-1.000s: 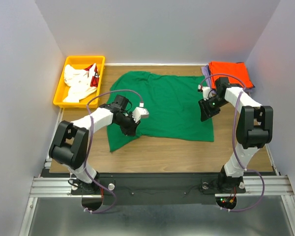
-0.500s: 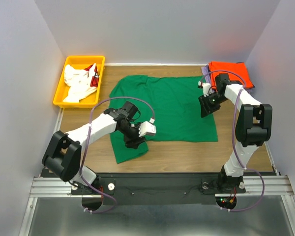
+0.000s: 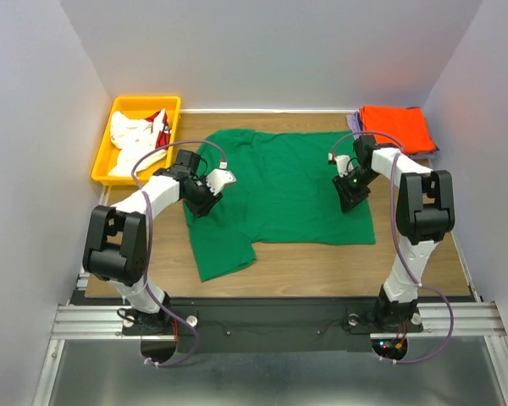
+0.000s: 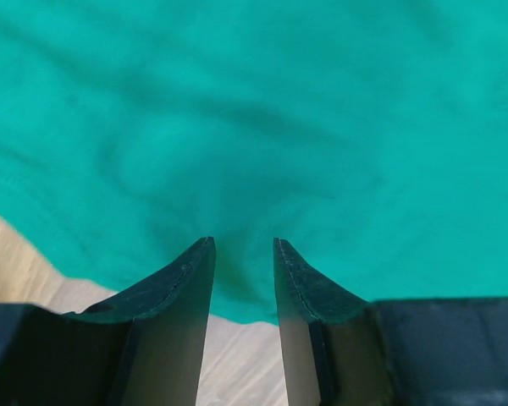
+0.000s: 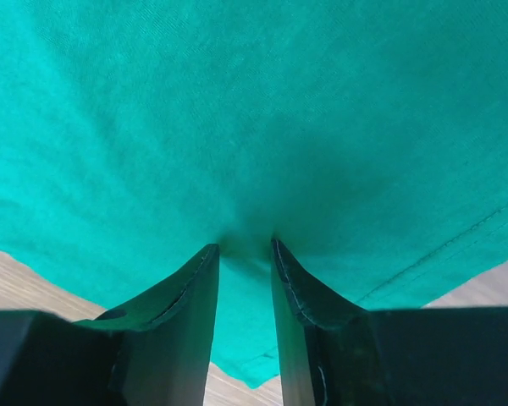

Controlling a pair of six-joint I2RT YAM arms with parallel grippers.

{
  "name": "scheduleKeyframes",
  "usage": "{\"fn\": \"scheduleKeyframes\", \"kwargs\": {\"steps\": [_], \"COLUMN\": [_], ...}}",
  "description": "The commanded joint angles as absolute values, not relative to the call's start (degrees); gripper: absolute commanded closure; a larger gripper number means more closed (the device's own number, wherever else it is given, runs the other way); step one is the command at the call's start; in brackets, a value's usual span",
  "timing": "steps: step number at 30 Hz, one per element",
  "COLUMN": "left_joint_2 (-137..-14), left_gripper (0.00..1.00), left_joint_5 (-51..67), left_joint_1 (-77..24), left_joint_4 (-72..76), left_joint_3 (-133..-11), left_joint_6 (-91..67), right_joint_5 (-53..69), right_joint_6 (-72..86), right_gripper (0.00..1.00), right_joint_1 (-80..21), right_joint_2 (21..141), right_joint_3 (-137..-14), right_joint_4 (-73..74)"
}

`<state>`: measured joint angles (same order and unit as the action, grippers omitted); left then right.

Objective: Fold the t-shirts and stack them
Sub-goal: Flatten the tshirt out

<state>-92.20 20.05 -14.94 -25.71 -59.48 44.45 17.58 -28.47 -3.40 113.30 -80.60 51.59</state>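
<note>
L gripper [image 4: 241, 243] jaws seen narrowly apart over bright green soft knit t-shirt [image 3: 279, 190], nothing pinched | R gripper [image 5: 241, 247] tips pressed into same cloth, grip can't be told | green shirt spread centre, unfolded, faintly rippled | orange folded tee [image 3: 396, 127] stacked far right, judged done | white-red tees [image 3: 135, 142] crumpled in yellow plastic bin [image 3: 102, 165], yet to be folded

Bright, even light from overhead fills the top view, which is sharp throughout, with only faint, soft shadows on the desk [image 3: 322, 262]. Both wrist views are bright too. The green t-shirt [image 4: 322, 101] looks softly blurred in the left one and crisper in the right, and a dark shadow pools on the cloth low at centre.
</note>
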Motion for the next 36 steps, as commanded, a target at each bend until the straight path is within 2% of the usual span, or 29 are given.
{"fn": "scheduleKeyframes", "kwargs": {"steps": [1, 6, 11, 15, 20, 26, 30, 36], "left_joint_2": [-93.33, -90.89, -83.16, -77.88, -81.46, -94.37, -102.91, -109.94], "left_gripper": [0.57, 0.62, 0.62, 0.63, 0.63, 0.6, 0.6, 0.56], "left_joint_5": [14.07, 14.33, 15.38, 18.36, 24.26, 21.71, 20.83, 27.85], "left_joint_1": [-15.64, -15.64, -16.35, -16.7, -16.44, -16.35, -16.08, -14.07], "left_joint_4": [-24.51, -29.87, -39.45, -47.53, -50.9, -33.33, -28.92, -22.07], "left_joint_3": [-59.68, -53.36, -46.16, -47.28, -61.21, -75.13, -81.73, -93.32], "left_joint_6": [45.43, 49.65, 55.01, 59.32, 59.42, 44.4, 39.82, 29.64], "right_joint_5": [10.56, 6.95, 6.76, 8.09, 12.56, 14.85, 15.21, 14.85], "right_joint_6": [-29.09, -32.07, -37.78, -41.13, -36.76, -27.87, -24.35, -20.39], "right_gripper": [0.64, 0.65, 0.64, 0.63, 0.61, 0.61, 0.62, 0.65], "right_joint_1": [-4.3, -5.1, -5.8, -5.71, -4.49, -4.22, -4.31, -4.22], "right_joint_2": [113.64, 110.22, 103.81, 99.59, 102.29, 114.42, 120.92, 124.54], "right_joint_3": [-77.79, -70.76, -65.66, -66.35, -80.48, -95.42, -101.49, -104.59], "right_joint_4": [50.8, 52.29, 56.94, 61.69, 61.61, 56.7, 55.29, 52.04]}}
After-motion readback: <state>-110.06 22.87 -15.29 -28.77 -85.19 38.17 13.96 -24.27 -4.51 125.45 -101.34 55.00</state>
